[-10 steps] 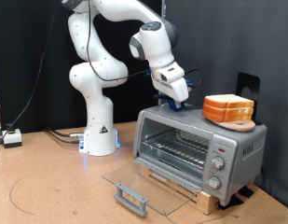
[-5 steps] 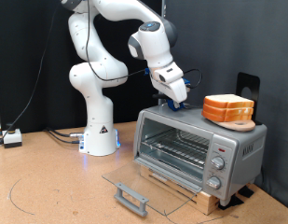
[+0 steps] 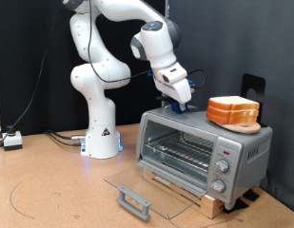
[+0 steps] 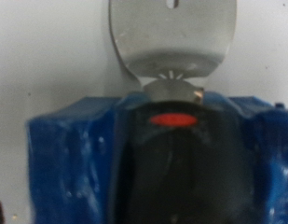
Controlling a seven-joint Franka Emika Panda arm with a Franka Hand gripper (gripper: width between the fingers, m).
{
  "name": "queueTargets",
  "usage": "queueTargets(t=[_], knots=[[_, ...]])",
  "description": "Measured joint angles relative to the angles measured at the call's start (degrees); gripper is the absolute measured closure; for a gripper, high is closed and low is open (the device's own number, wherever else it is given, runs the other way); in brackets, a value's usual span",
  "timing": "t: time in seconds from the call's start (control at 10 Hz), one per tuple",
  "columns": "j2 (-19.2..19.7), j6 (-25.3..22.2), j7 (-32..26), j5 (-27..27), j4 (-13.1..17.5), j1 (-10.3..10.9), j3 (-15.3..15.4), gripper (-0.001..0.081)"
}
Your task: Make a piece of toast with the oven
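Note:
The silver oven (image 3: 244, 147) stands at the exterior view's right on a wooden base. Its glass door (image 3: 137, 185) hangs open and lies flat in front, and the wire rack (image 3: 180, 152) inside is bare. The stack of toast (image 3: 233, 109) lies on a small wooden board (image 3: 244, 125) on the oven's roof, towards the right. My gripper (image 3: 182, 106) points down just above the roof's back left part, a hand's width left of the toast, with a metal tool's dark handle between its fingers. The wrist view is a blurred close-up of blue fingers (image 4: 74, 163) around a dark part with a red dot.
The arm's white base (image 3: 102, 138) stands left of the oven. Knobs (image 3: 221, 166) run down the oven's right panel. A black upright object (image 3: 253, 90) stands behind the toast. Cables and a small box (image 3: 13, 141) lie at the far left of the brown table.
The gripper has shifted very slightly above the oven's roof. The toast, oven and door have not moved.

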Motion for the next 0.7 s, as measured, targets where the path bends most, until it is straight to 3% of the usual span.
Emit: queueTargets(t=[0.1, 0.7], knots=[[0.00, -0.03, 0.00, 0.16, 0.00, 0.01, 0.01, 0.0015], [-0.05, -0.01, 0.00, 2.85, 0.00, 1.21, 0.89, -0.0003]])
